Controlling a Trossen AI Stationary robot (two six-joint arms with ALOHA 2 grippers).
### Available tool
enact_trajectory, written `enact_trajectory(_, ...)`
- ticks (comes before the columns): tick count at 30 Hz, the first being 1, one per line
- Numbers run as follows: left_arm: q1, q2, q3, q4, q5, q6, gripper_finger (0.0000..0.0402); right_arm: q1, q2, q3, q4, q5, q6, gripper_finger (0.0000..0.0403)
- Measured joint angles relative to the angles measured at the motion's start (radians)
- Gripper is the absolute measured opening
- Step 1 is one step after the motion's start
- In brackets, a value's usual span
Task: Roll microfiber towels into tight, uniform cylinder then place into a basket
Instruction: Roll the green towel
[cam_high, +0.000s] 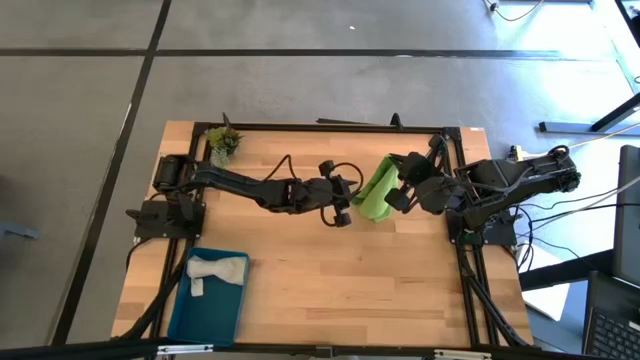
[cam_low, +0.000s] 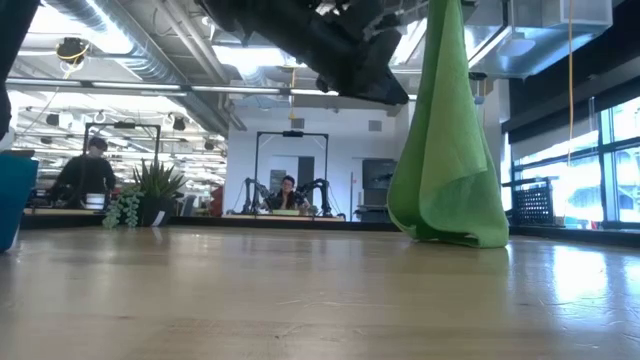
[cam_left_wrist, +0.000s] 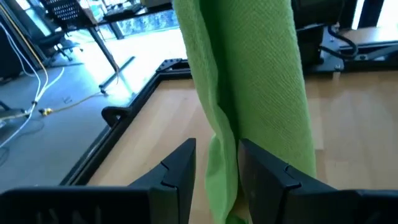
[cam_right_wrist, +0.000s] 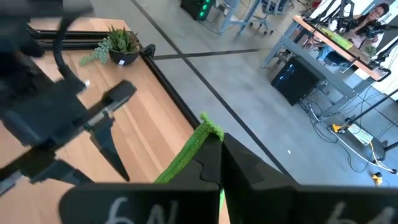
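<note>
The lime green towel (cam_low: 445, 150) hangs upright over the middle of the table, its lower end (cam_low: 455, 235) resting crumpled on the wood. My right gripper (cam_high: 400, 190), raised above the table, is shut on the towel's top. My left gripper (cam_left_wrist: 217, 180) comes from the table's left, about level, and is still part open around the towel's hanging side edge. The teal basket (cam_high: 225, 310) stands at the near left corner. The light grey towel (cam_high: 217, 270) lies in its far end. My left gripper has the green towel's hanging side edge (cam_left_wrist: 222, 168) between its two fingers, taken about level from the table's left. The cloth there is gathered in folds and runs upright through the gap. My right gripper pinches the towel's bunched top end (cam_right_wrist: 198, 142) between its shut fingers. The towel hangs below it, with only its lower end on the table.
A small potted plant (cam_high: 222, 143) stands at the far left corner. A black frame (cam_high: 330, 128) runs along the table's edges. Bare wood lies between the basket and the hanging towel. People sit at benches in the room behind the table.
</note>
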Motion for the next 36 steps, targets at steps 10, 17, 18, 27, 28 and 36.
enact_trajectory(10,0.024,0.071,-0.001,0.068,0.001,-0.024,0.011,0.0,0.0,0.0,0.001,-0.009,-0.001,0.0004)
enact_trajectory(17,0.041,0.089,-0.001,0.101,0.093,-0.031,0.011,0.0,0.0,0.0,0.001,-0.008,-0.003,0.0004)
enact_trajectory(18,0.044,0.094,0.0,0.112,0.102,-0.036,0.011,0.0,0.0,0.0,0.001,-0.008,-0.003,0.0004)
enact_trajectory(27,0.056,0.149,-0.001,0.096,0.101,-0.053,0.011,0.0,-0.001,0.0,0.001,-0.008,-0.003,0.0004)
enact_trajectory(28,0.057,0.155,-0.001,0.096,0.101,-0.051,0.011,0.0,-0.001,0.0,0.001,-0.008,-0.005,0.0004)
enact_trajectory(36,0.063,0.175,-0.002,0.034,0.103,-0.055,0.011,0.0,-0.001,0.0,0.007,-0.01,-0.022,0.0004)
